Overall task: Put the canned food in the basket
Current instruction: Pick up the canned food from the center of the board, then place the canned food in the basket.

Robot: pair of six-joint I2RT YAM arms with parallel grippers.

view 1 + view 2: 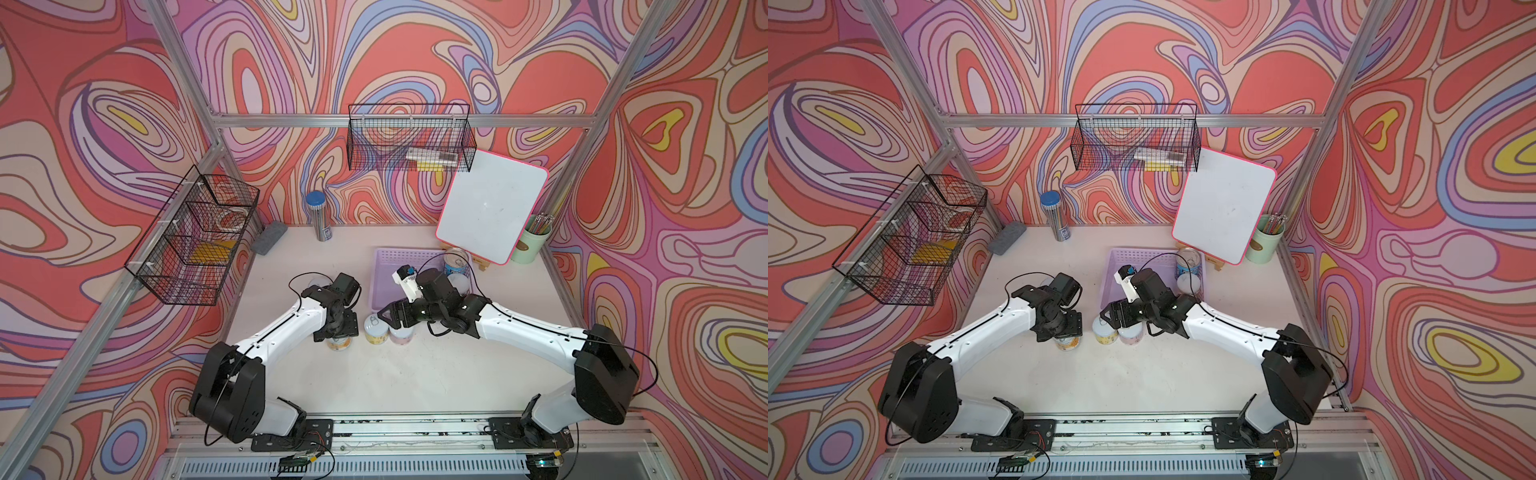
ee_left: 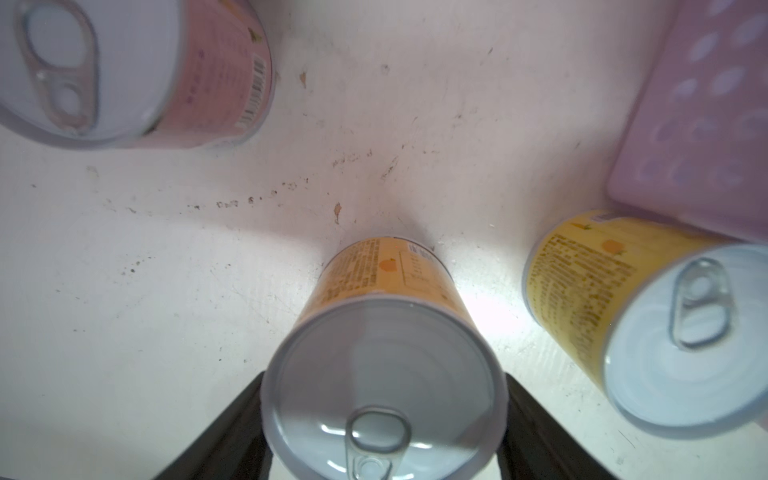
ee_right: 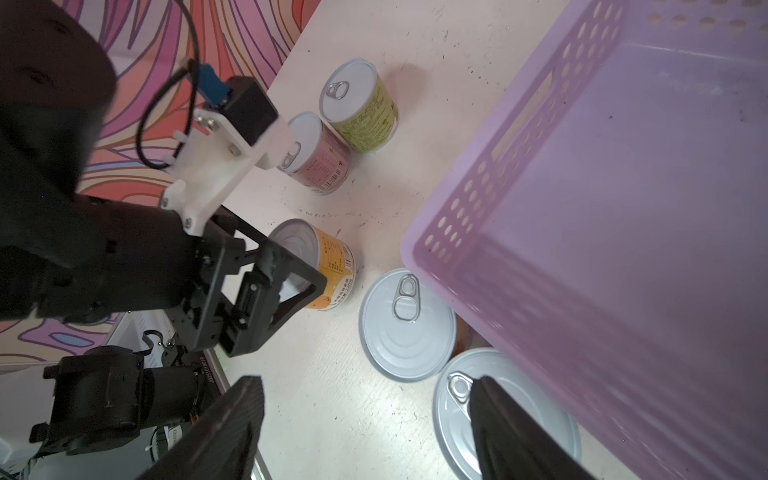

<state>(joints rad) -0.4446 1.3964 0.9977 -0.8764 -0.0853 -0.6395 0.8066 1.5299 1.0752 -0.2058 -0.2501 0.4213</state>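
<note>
In both top views the left arm [image 1: 282,328] [image 1: 992,328] points straight down onto an orange-labelled tin [image 1: 340,343] [image 1: 1067,343] standing upright on the worktop [image 1: 395,374] [image 1: 1121,374]. The wrist hides the left jaws there. The basket [image 1: 386,270] [image 1: 1121,266] lies beyond those jaws and off toward the right arm [image 1: 519,332] [image 1: 1229,332], near but apart. The right jaws are closer to it, above a yellow tin [image 1: 376,330] [image 1: 1105,332] and a pink tin [image 1: 401,334] [image 1: 1130,334].

In the left wrist view the left jaws are clenched on the orange-labelled tin [image 2: 386,274], one on each side of its wall just under the lid. The tin's axis runs along the jaws' own line of approach. A corner of the basket [image 2: 698,124] shows ahead and to one side, with the yellow tin [image 2: 582,282] just before it. The carry probably needs a lift clear of that tin and the basket wall first.

In the right wrist view the right jaws stand apart with nothing between them. The yellow tin [image 3: 407,328] sits just ahead of them and the basket [image 3: 519,174] just beside. The left jaws appear farther ahead, around the orange-labelled tin [image 3: 332,266].
</note>
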